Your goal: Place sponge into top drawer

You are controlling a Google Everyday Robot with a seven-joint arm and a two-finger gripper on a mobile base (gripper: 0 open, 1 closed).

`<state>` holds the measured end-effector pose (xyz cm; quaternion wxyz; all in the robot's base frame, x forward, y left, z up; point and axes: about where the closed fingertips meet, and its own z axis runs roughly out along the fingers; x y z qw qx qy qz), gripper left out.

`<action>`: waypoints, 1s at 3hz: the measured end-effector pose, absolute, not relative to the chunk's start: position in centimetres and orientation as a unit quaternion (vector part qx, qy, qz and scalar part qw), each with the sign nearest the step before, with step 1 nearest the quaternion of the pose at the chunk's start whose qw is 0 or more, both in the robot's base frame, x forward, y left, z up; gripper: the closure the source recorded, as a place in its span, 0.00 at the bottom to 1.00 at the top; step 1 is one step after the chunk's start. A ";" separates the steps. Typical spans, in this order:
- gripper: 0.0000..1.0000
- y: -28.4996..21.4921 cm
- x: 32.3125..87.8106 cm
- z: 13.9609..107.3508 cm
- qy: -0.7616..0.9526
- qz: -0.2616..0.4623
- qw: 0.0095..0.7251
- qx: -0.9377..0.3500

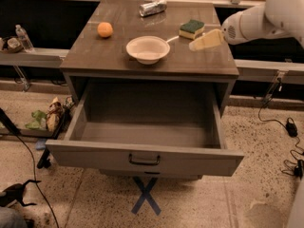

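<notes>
Sponge [192, 29] is not yet in the top drawer [95, 152].

Nearest: the drawer is pulled well out below the bench [95, 56], with nothing inside.

Mid bench: white bowl [164, 45], also holding nothing.

Right of the bowl, the claw [206, 40] hovers over the bench, just beside the sponge's near-right corner. No contact seen. How far open it is, I cannot tell; it appears to carry nothing.

Farther back: orange ball [105, 29] at left, silver can [153, 7] at the rear.

Risks:
- A low sideways approach could shove the sponge toward the back left.
- A shallow pinch may slip off the soft foam.
- The carry to the drawer could clip the bowl.
</notes>
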<state>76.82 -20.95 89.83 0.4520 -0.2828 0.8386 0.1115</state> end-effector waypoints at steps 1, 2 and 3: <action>0.00 -16.8 82.1 88.4 0.832 0.123 0.481 -0.248; 0.00 -14.7 86.1 87.6 0.823 0.123 0.506 -0.226; 0.00 -15.0 90.3 87.0 0.815 0.120 0.526 -0.211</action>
